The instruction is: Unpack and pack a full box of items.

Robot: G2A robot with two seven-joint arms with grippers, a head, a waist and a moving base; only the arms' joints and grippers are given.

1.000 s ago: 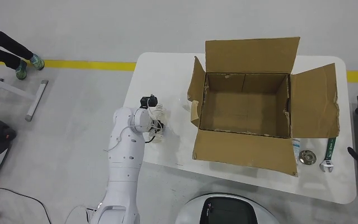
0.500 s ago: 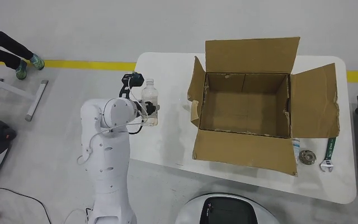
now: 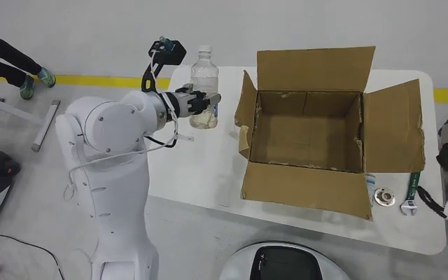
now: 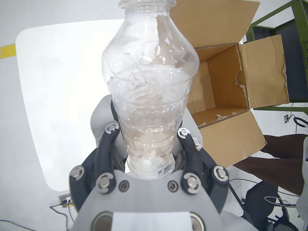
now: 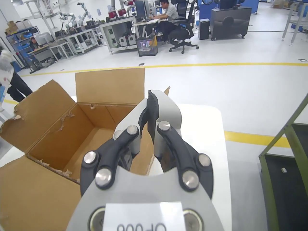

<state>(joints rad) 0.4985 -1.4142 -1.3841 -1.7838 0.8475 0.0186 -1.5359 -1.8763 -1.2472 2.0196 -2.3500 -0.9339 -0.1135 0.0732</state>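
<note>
The plastic bottle (image 3: 204, 87) is gripped near its base by the jaws of the left gripper (image 4: 148, 131) and held above the tabletop (image 3: 203, 175), beside the open box (image 3: 308, 133). The jaws of the right gripper (image 5: 149, 115) are closed empty at the box's opposite side.

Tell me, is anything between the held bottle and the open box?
Only a side flap of the box stands up between the bottle in the left gripper and the opening.

white rounded left arm (image 3: 112, 133) with thin cables (image 3: 70, 187); grey left end effector (image 4: 147, 131), black fingers (image 4: 103, 150), silver screws (image 4: 104, 183).
</note>
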